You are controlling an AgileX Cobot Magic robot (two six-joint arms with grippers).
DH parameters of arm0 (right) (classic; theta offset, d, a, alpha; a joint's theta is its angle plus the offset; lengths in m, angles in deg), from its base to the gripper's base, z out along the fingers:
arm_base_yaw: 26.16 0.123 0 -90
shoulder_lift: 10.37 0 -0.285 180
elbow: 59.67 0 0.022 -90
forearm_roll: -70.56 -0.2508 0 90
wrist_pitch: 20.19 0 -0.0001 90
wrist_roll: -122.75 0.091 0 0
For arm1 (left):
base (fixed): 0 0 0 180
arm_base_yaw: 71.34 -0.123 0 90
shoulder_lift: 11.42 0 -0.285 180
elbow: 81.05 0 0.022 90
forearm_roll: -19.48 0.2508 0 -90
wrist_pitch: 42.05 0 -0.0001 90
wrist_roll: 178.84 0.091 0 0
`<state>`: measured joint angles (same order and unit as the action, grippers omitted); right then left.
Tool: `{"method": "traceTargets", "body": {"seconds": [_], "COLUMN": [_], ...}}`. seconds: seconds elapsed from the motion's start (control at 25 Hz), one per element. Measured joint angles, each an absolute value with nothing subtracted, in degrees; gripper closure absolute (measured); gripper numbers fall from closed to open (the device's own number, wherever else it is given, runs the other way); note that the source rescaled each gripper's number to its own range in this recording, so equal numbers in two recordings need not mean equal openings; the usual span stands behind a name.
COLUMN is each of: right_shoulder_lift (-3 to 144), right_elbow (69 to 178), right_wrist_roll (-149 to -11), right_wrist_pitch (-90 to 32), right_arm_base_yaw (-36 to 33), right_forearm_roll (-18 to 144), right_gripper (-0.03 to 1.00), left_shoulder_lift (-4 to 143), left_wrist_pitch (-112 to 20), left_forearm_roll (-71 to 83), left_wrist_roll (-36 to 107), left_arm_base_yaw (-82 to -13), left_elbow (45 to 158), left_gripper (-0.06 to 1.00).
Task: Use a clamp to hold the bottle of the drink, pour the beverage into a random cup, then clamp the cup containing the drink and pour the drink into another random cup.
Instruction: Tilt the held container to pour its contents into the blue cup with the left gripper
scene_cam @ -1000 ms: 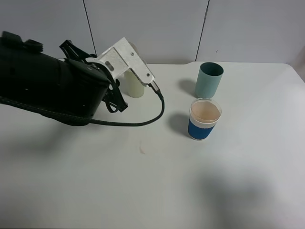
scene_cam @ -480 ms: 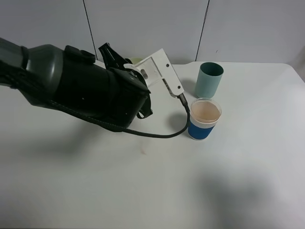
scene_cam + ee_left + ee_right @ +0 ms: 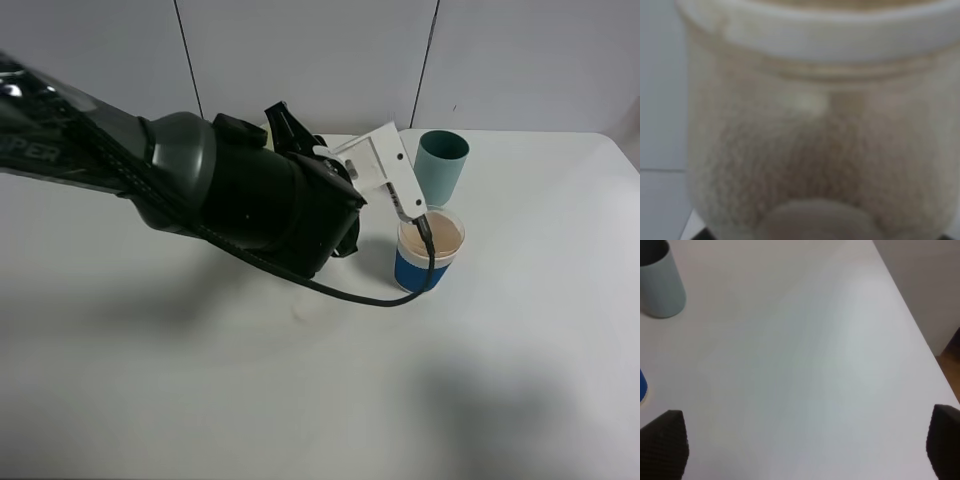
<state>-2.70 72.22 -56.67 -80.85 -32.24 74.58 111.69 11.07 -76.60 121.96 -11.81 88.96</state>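
Left tool, hidden under its arm [image 3: 250, 205], is closed up and I can't tell if it grips anything, and the cup containing the drink [image 3: 450, 255] right in front of it looks light, thin-walled and sloshy, so I'd grab it around the middle, gently.

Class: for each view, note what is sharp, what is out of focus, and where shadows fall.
Left wrist: a pale translucent cup fills the frame, out of focus. Exterior high: blue-banded cup sharp; soft shadow on the table under the left arm. Right wrist: teal tumbler clear, tool fingertips blurred.
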Motion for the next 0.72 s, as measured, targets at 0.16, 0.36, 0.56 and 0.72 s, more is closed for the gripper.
{"method": "traceTargets", "body": {"seconds": [0.16, 0.36, 0.56, 0.72], "right_shoulder_lift": [-2.70, -2.70, -2.70, -2.70], "right_elbow": [72.22, 72.22, 72.22, 72.22], "right_wrist_roll": [-56.41, -55.58, -55.52, -55.39], "right_wrist_pitch": [-80.85, -80.85, -80.85, -80.85], "right_arm_base_yaw": [-32.24, -32.24, -32.24, -32.24], "right_forearm_roll": [74.65, 76.04, 77.84, 79.33], "right_gripper": [0.12, 0.12, 0.12, 0.12], "left_shoulder_lift": [113.91, 115.61, 115.77, 115.74], "left_wrist_pitch": [10.46, 10.42, 11.11, 11.68], "left_forearm_roll": [-76.46, -74.72, -70.12, -67.87], "left_wrist_roll": [123.20, 124.81, 125.22, 126.93], "left_arm_base_yaw": [-11.74, -11.74, -11.74, -11.74], "left_elbow": [91.14, 92.05, 92.05, 92.05], "left_gripper": [0.89, 0.89, 0.89, 0.89]}}
